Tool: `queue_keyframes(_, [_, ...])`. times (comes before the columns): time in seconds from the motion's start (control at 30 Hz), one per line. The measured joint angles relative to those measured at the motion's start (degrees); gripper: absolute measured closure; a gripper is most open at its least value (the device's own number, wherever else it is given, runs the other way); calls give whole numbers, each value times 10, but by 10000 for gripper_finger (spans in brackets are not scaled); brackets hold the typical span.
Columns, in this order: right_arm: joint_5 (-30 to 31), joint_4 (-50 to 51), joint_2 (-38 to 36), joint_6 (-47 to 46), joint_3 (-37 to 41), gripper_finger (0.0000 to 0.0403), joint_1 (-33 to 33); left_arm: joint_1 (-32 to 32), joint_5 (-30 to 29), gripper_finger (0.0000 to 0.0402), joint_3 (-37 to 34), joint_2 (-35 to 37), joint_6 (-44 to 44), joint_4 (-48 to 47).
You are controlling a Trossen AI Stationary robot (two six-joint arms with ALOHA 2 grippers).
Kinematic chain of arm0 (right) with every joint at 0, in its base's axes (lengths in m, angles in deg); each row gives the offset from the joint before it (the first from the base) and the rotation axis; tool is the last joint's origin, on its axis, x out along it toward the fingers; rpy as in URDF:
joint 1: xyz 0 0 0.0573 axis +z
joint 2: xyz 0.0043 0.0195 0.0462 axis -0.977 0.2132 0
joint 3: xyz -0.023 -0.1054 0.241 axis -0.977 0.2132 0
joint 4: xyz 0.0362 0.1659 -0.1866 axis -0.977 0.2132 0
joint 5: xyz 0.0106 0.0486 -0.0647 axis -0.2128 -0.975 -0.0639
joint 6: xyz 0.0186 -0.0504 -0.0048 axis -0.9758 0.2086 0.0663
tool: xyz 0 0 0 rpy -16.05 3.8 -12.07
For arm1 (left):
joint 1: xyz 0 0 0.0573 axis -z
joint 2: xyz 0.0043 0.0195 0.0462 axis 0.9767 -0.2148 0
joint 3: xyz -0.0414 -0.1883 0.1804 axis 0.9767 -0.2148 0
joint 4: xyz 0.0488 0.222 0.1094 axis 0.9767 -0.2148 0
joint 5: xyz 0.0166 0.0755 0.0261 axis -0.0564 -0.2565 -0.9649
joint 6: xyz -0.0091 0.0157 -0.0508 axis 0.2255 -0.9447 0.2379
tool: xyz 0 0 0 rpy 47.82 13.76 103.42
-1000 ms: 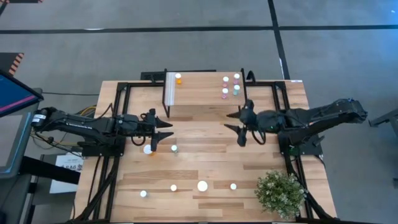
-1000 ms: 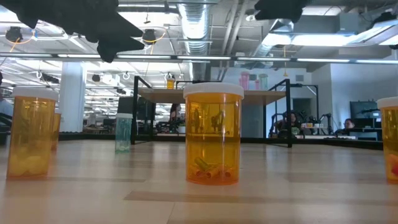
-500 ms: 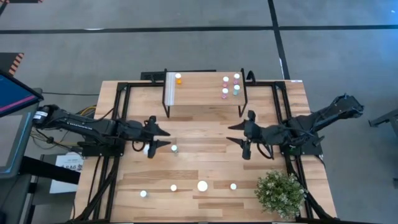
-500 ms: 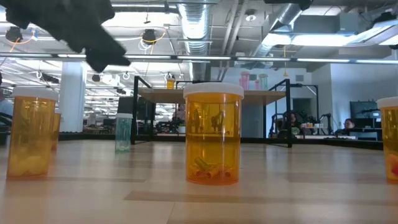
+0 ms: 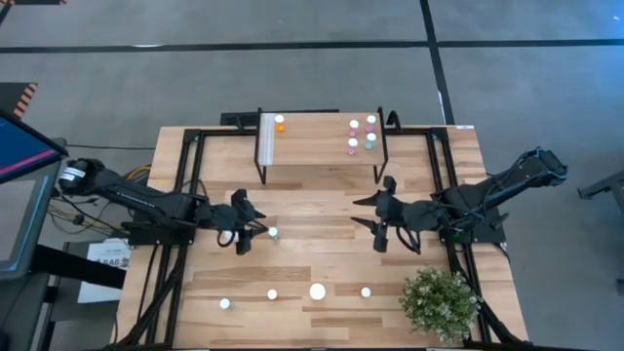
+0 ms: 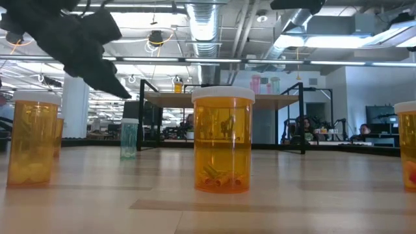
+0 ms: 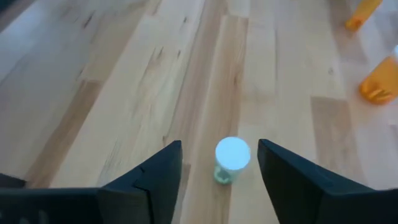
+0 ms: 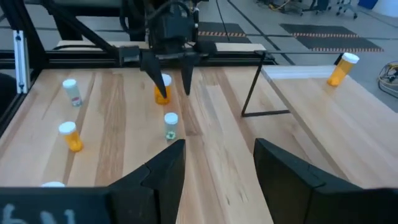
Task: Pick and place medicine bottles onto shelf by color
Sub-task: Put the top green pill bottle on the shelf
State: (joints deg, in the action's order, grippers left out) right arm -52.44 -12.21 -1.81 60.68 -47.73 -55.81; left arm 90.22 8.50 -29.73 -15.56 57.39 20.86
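Note:
A small teal medicine bottle (image 5: 273,232) with a white cap (image 7: 232,153) stands upright on the table left of centre. My left gripper (image 5: 253,232) hangs open just to its left, tipped downward. In the left wrist view the fingers stand either side of the bottle without touching it. An orange bottle (image 8: 161,87) stands under that gripper. My right gripper (image 5: 376,222) is open in the air right of centre, holding nothing. The shelf (image 5: 322,156) at the far middle carries one orange bottle (image 5: 280,123) on its left end and several pink and teal bottles (image 5: 362,133) on its right end.
Along the near edge stand several white-capped bottles (image 5: 272,293), one of them larger (image 5: 318,291). That larger one fills the middle of the low view as an orange bottle (image 6: 223,140). A bushy plant (image 5: 441,302) sits at the near right corner. Black frame rails (image 5: 185,175) run along both table sides.
My left gripper has come down and tipped its fingers lower, drifting toward the table's near edge and the teal bottle. My right gripper has swung a little toward the near edge. No bottle has moved.

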Motion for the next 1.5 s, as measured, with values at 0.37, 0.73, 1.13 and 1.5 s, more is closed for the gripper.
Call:
queue_keyframes(0.37, [-2, 2, 0, 0, 0, 194, 0, 0, 1, 147, 27, -110, -3, 27])
queue_keyframes(0.73, [-7, 1, 0, 0, 0, 194, 6, 0, 23, 146, 31, -172, 16, 45])
queue_keyframes(1.13, [-7, 2, 0, -3, 0, 194, 6, -6, 26, 232, 31, -173, 17, 45])
queue_keyframes(1.5, [-7, 2, 0, -5, 0, 194, 6, -15, 27, 288, 31, -172, 11, 58])
